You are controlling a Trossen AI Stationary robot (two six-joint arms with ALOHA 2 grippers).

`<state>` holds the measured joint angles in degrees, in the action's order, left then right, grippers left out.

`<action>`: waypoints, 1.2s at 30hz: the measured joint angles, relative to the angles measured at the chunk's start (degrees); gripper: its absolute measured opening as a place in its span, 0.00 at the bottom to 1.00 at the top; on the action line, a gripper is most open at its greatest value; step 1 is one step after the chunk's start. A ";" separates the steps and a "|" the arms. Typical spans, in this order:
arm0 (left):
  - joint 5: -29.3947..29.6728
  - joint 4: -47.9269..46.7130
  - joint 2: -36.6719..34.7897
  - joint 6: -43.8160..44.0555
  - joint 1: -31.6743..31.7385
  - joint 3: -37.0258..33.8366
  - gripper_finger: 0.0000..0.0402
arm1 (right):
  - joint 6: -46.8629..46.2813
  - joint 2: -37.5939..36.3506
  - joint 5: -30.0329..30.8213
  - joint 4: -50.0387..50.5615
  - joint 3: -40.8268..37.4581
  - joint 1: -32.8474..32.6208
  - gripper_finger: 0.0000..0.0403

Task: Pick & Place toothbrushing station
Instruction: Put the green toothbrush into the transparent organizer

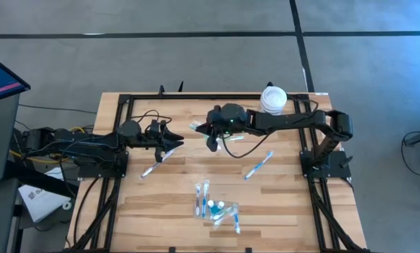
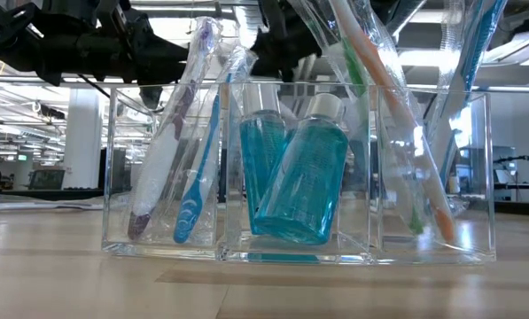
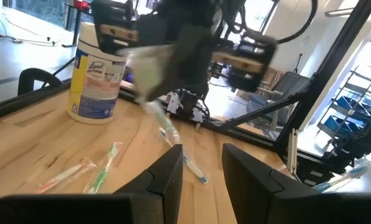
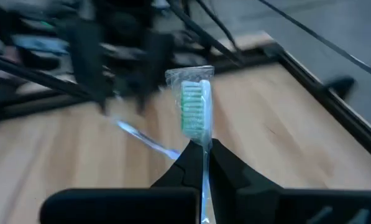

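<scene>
Right wrist view: slim fingers (image 4: 201,163) pinch clear-wrapped green-bristled toothbrush (image 4: 195,115).

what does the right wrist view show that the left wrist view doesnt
Only the right wrist view shows the right end effector shut on a wrapped green-bristled toothbrush, seen close up. Only the left wrist view shows the white tub with a blue label, a green toothbrush and an orange one lying beside it, and the open fingers of the left end effector. Both show the wooden table and a blue toothbrush lying on it.
</scene>
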<state>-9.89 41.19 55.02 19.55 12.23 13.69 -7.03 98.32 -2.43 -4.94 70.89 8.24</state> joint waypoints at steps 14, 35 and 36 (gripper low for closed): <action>2.80 8.77 2.86 -3.92 -4.16 -0.09 0.27 | 3.28 0.09 -6.58 -16.22 -0.02 -4.13 0.00; 5.48 34.07 19.32 -12.16 -10.16 1.70 0.27 | 4.05 0.09 -9.54 -23.03 -0.02 -5.27 0.00; 5.49 34.20 20.07 -12.78 -10.55 2.29 0.27 | 4.05 0.09 -9.54 -23.14 -0.02 -5.27 0.00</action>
<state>-4.40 75.39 75.09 6.77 1.67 15.99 -2.98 98.41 -11.97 -28.08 70.87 2.96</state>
